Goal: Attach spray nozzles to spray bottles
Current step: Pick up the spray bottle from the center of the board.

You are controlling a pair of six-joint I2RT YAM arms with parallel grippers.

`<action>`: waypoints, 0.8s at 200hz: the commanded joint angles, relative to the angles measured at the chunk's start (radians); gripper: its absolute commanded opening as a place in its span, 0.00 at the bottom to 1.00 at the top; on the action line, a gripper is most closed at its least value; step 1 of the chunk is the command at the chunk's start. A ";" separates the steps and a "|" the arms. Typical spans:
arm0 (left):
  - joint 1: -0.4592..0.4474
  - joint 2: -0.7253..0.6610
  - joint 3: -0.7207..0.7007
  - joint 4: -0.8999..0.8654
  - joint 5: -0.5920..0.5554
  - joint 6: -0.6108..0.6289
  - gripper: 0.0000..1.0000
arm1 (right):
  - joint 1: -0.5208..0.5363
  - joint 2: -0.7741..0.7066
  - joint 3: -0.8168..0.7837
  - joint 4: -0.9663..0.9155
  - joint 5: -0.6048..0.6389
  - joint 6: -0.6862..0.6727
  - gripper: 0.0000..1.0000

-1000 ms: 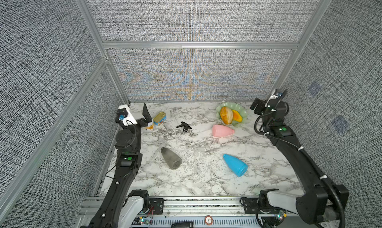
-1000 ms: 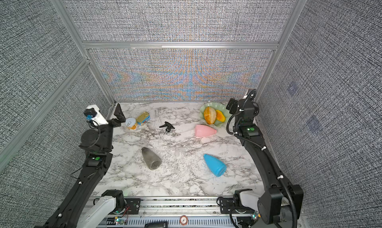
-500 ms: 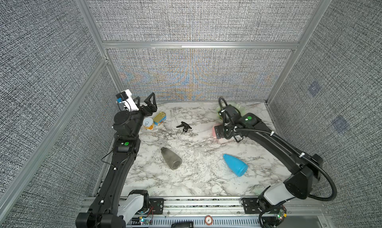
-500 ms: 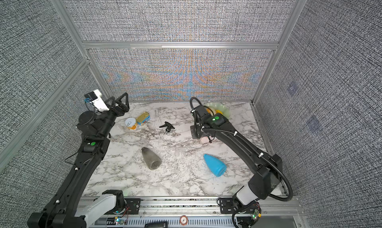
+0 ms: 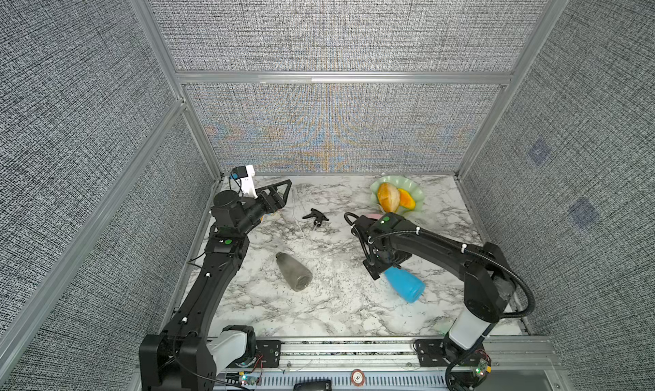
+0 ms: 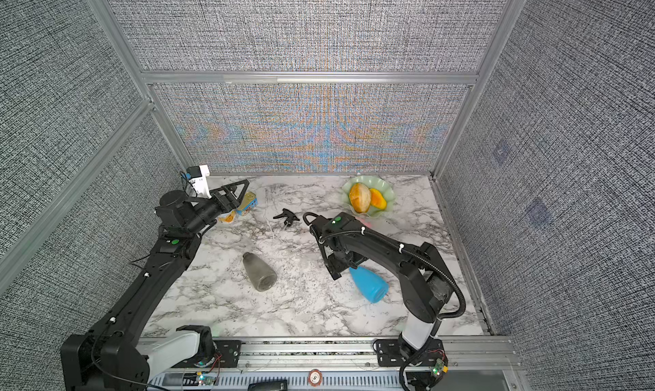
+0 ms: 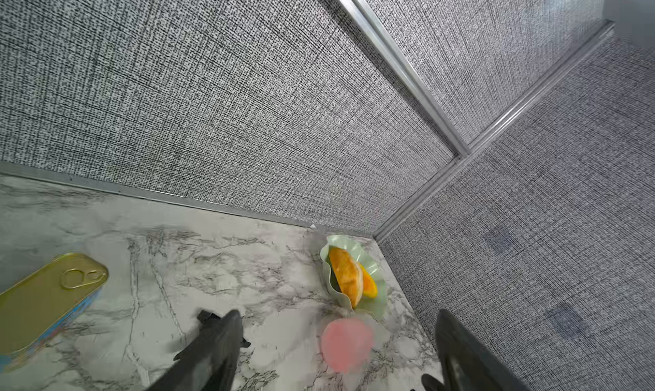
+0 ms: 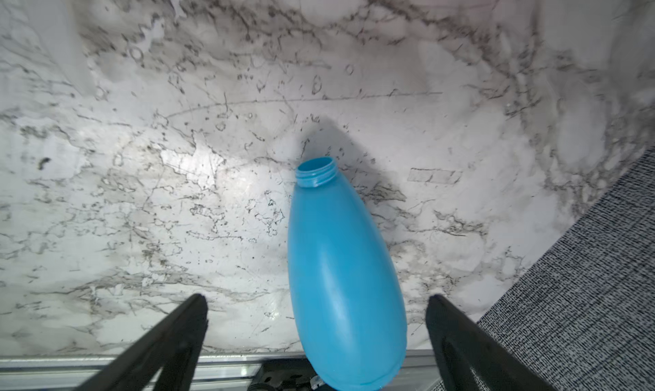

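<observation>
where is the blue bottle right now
In both top views the blue bottle lies on its side on the table's right front area, under the open right gripper, with the grey bottle to its left.

A green dish [image 5: 419,194] holding orange food [image 5: 387,196] sits in a far corner of the marble table [image 5: 319,311]. A gold-topped tin [image 7: 46,297] lies beside a round can [image 6: 227,216].

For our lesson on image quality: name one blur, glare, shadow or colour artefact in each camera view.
In both top views, rainbow moiré ripples across the back wall; in the left wrist view, the pink bottle is blurred; in the right wrist view, the blue bottle is sharp, with shadow beyond its neck and glare on the marble table.
</observation>
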 commanded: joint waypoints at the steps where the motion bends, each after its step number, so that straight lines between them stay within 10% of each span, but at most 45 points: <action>1: -0.001 0.001 0.001 0.046 0.031 -0.016 0.85 | -0.041 -0.003 -0.046 0.059 -0.063 0.005 0.99; 160: -0.002 0.021 -0.011 0.067 0.041 -0.032 0.85 | -0.181 -0.053 -0.213 0.149 -0.111 0.047 0.99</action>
